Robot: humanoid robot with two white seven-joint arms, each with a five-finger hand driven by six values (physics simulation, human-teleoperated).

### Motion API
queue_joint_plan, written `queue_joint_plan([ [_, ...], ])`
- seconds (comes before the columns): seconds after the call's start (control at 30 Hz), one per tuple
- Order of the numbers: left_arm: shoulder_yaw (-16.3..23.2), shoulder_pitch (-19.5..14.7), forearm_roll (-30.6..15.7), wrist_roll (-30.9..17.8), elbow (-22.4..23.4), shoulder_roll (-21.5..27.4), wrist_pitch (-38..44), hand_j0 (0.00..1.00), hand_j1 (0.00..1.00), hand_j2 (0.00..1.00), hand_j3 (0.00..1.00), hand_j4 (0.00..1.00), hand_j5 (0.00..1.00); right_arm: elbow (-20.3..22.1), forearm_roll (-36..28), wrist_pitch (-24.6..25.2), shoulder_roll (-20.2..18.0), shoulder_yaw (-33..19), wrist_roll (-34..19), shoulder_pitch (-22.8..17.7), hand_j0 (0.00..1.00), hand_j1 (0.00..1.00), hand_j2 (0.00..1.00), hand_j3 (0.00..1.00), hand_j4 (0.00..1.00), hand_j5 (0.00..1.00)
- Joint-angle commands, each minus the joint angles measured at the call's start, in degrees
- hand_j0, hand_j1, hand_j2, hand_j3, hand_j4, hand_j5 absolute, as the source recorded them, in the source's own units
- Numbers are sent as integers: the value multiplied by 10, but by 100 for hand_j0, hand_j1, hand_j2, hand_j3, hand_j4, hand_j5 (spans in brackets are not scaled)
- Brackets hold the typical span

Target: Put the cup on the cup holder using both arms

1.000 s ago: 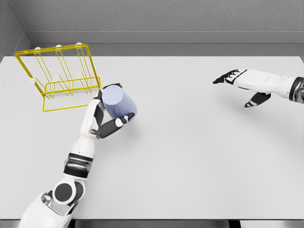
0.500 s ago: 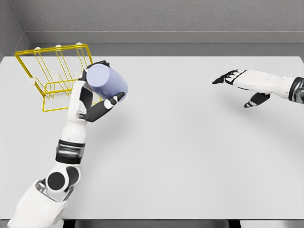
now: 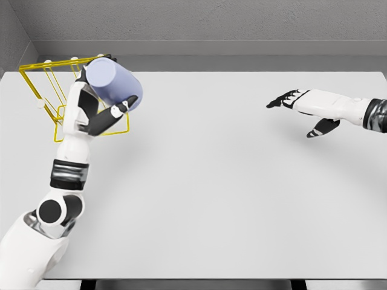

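Yellow wire cup holder (image 3: 45,90) occupies desk (image 3: 230,199) far-left corner; its upright rods block passage there. Left robot hand (image 3: 97,112) with lavender cup (image 3: 113,87) overlaps holder's right side. Right robot hand (image 3: 302,106) hovers far right. Desk between them unobstructed.

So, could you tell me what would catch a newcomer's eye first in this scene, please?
The pale blue cup at upper left, gripped in the left hand and held tilted in front of the yellow wire cup holder. Next, the right hand at the far right, fingers spread and empty above the white table.
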State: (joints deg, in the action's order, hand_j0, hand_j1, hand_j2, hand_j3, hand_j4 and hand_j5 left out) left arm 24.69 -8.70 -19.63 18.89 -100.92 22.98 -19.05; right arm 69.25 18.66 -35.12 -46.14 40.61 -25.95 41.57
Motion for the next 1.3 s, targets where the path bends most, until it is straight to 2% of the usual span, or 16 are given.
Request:
queue_joint_plan([
  [0.0, -1, -1, -4, 0, 0, 8, 14, 65, 65, 65, 65, 65, 65, 0, -4, 1, -1, -1, 0, 0, 100, 100, 100, 100, 100, 100],
  [0.27, -10, -11, -12, 0, 0, 17, 40, 65, 65, 65, 65, 65, 65, 0, -4, 1, 0, -1, 0, 1, 100, 100, 100, 100, 100, 100],
  [0.37, -26, -11, -24, 0, 0, 32, 50, 65, 65, 65, 65, 65, 65, 0, -3, 1, 0, -1, 0, 1, 100, 100, 100, 100, 100, 100],
  [1.0, -35, -28, -27, -1, 6, 32, 106, 65, 65, 65, 65, 65, 65, 0, -4, 1, 3, 2, -1, 1, 100, 100, 100, 100, 100, 100],
  [1.27, -51, -26, -27, -3, 7, 32, 113, 65, 65, 65, 65, 65, 65, 0, -3, 1, 3, 3, -1, 1, 100, 100, 100, 100, 100, 100],
])
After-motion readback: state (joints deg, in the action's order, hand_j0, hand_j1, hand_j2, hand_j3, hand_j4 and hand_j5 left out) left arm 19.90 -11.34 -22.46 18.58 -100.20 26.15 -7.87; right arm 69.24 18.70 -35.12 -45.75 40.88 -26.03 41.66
